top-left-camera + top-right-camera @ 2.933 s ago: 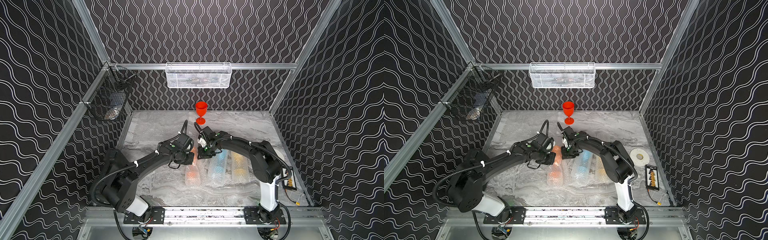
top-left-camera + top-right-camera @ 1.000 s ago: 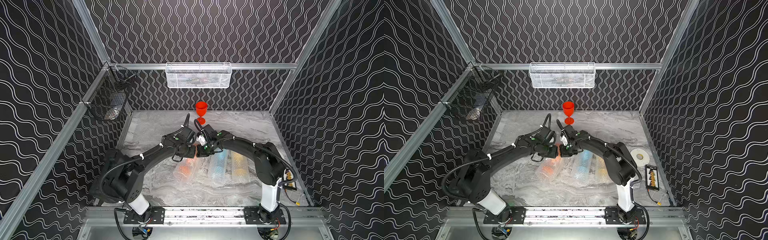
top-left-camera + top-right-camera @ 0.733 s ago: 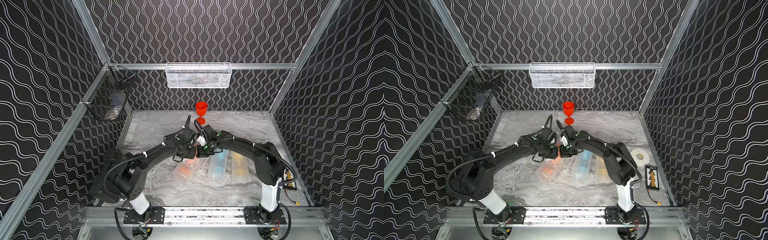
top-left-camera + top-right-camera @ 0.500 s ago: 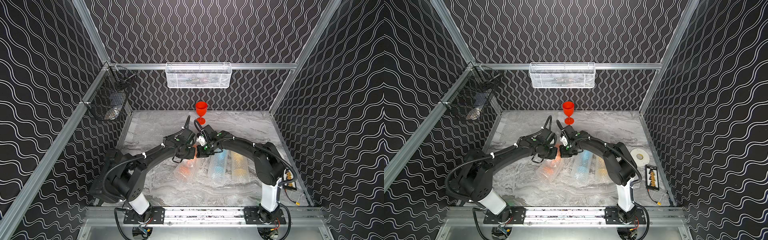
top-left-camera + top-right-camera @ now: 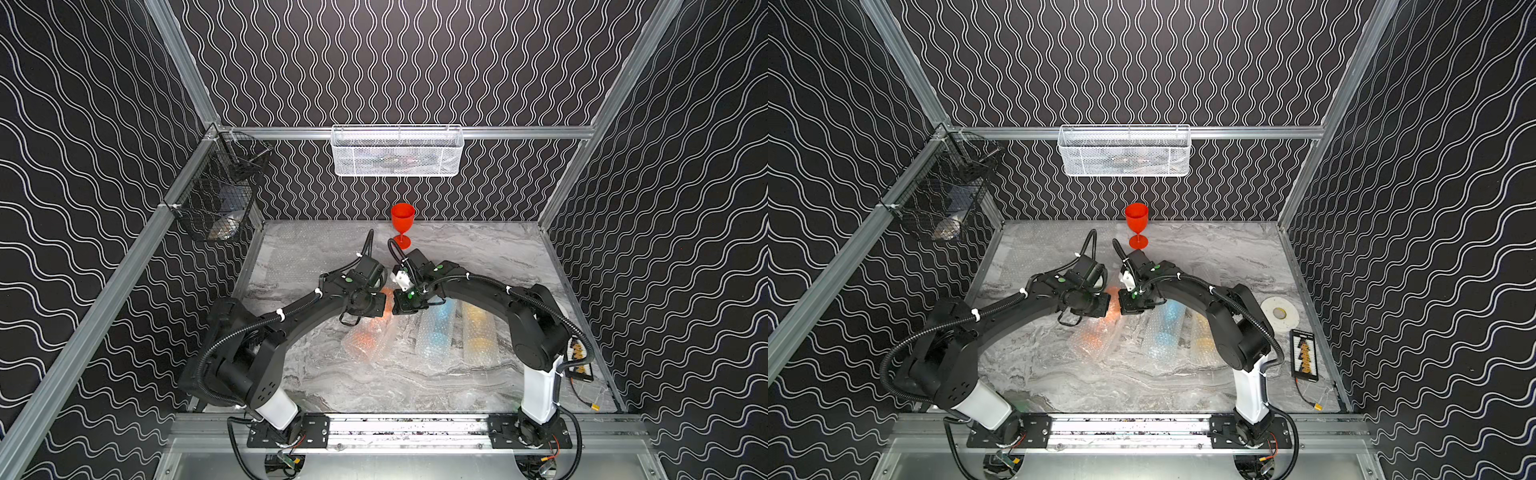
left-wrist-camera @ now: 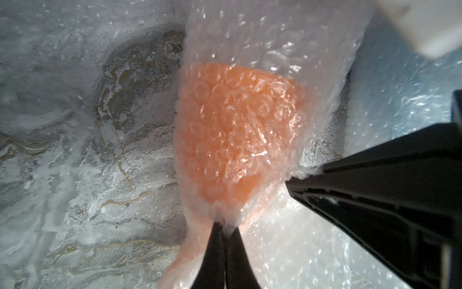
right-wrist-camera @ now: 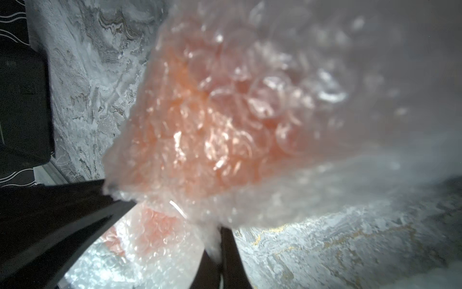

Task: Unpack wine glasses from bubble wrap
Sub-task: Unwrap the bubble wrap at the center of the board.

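On the back rail, white basket point(image 5: 397, 151): pale and dark shapes behind the mesh, too blurred to name. On the left rail, black basket point(image 5: 216, 199): something silvery low inside, otherwise unclear.

Near the middle of the back edge of the tabletop point(image 5: 478, 253), red glass point(image 5: 402, 224), bare and upright on its foot. Toward the front, 3 wrapped bundles lying side by side: orange glass point(image 5: 365, 338) nearest the left edge and slanted, blue glass point(image 5: 436, 338) in the middle, yellow glass point(image 5: 480, 343) nearest the right edge. Each only a soft blur of colour through clear, dimpled wrap point(image 6: 250, 37). Toward the back left corner, flat sheet point(image 5: 299, 257), nearly invisible against the marble.

Over the orange bundle's far end, left gripper point(image 6: 226, 229) and right gripper point(image 7: 220, 237), tip to tip in both top views. Jaws of each pressed together on a pinch of that bundle's wrap, film bunched white at the tips. In the left wrist view, orange bowl wide away from the jaws and narrowing toward them, bubbles showing as round rings over it. In the right wrist view, wrap stretched and hazy, orange glowing through.
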`<state>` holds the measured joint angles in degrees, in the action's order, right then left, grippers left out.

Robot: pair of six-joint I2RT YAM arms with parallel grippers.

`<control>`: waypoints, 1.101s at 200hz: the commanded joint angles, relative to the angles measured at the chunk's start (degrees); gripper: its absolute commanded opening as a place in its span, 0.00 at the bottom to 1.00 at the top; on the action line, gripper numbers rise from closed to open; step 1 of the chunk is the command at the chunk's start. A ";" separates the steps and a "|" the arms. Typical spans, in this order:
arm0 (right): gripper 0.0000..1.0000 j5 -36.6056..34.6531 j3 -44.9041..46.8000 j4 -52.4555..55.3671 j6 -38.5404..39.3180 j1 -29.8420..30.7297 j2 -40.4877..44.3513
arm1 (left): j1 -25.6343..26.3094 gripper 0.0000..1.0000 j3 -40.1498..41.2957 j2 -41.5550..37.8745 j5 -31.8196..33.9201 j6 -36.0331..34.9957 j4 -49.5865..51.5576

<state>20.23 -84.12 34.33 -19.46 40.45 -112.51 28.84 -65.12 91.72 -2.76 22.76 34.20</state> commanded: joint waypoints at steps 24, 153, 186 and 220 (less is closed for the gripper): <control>0.04 -0.98 -0.39 1.07 0.13 -0.19 0.36 | -1.05 0.00 0.96 -1.10 2.76 -0.95 1.40; 0.04 -0.19 0.79 0.39 -0.22 -1.42 0.95 | -2.89 0.00 2.51 -2.47 4.60 -1.59 2.21; 0.04 0.05 0.97 0.23 -0.14 -1.63 0.98 | -3.09 0.00 2.73 -2.87 4.48 -1.32 2.28; 0.04 0.47 1.15 -0.20 -0.22 -1.77 0.98 | -3.09 0.00 2.72 -3.11 3.54 -0.98 1.89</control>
<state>20.45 -83.13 33.76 -19.49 38.59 -112.09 25.85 -62.52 89.34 0.23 22.37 35.55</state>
